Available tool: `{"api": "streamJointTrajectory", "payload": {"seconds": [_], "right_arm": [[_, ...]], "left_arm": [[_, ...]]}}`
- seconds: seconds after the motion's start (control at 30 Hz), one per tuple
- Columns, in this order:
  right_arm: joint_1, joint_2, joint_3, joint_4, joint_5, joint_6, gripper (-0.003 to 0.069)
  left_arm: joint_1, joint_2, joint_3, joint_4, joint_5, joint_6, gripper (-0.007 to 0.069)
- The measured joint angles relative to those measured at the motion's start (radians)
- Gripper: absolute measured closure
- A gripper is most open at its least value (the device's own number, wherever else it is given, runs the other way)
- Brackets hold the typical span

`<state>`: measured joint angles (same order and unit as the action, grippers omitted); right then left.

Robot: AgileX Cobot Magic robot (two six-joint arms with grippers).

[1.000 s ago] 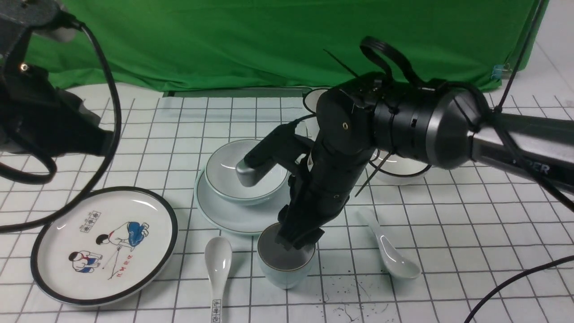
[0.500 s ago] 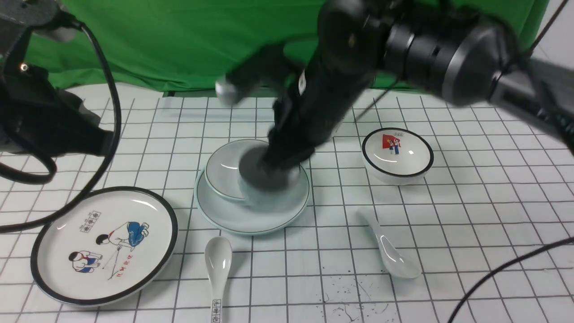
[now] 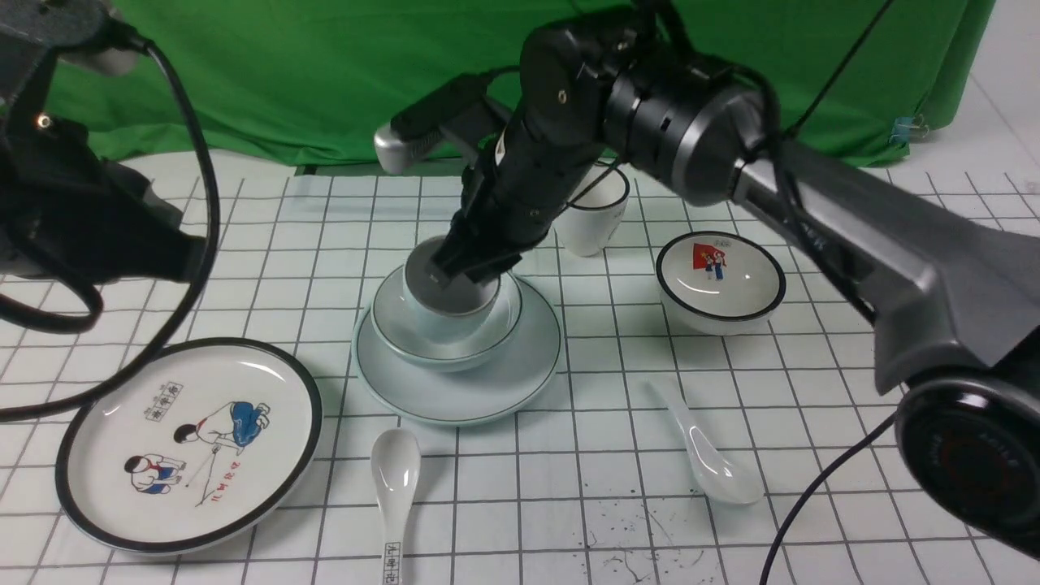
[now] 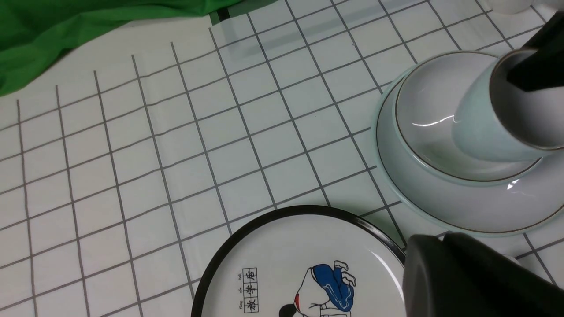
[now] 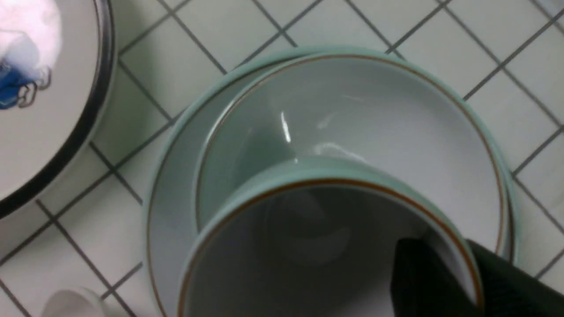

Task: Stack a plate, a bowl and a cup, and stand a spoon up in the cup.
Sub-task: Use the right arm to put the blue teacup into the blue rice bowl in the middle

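Observation:
The pale blue-green bowl [image 3: 390, 321] sits on the matching plate [image 3: 528, 370] at the table's middle. My right gripper [image 3: 470, 266] is shut on the rim of the pale blue-green cup [image 3: 451, 313], one finger inside the wall and one outside. The cup hangs tilted, low inside the bowl; whether it touches I cannot tell. In the right wrist view the cup [image 5: 308, 176] fills the foreground over the bowl [image 5: 396, 123]. The plain white spoon [image 3: 707, 455] lies on the table right of the plate. My left gripper [image 4: 440, 240] hovers shut and empty beside the cartoon plate [image 4: 286, 264].
A black-rimmed cartoon plate [image 3: 191, 443] lies front left. A spoon with black characters [image 3: 394, 487] lies in front of the stack. A black-rimmed bowl [image 3: 719, 280] and a taller white cup [image 3: 597, 215] stand behind right. Green cloth backs the table.
My right gripper closed on the cup at the table's front, lifted it and carried it back over the plate into the bowl. The left arm stayed still.

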<state>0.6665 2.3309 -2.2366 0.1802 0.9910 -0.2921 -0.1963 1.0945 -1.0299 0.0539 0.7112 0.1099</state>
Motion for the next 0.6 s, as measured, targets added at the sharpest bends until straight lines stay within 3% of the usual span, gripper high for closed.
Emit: {"api": "streamJointTrajectory", "payload": {"seconds": [0.6], "right_arm": [[-0.029,0.033,-0.008,-0.002,-0.057,0.081,0.0568]], "left_arm": [[0.0,0.0,0.0,0.0,-0.001,0.0,0.0653]]}}
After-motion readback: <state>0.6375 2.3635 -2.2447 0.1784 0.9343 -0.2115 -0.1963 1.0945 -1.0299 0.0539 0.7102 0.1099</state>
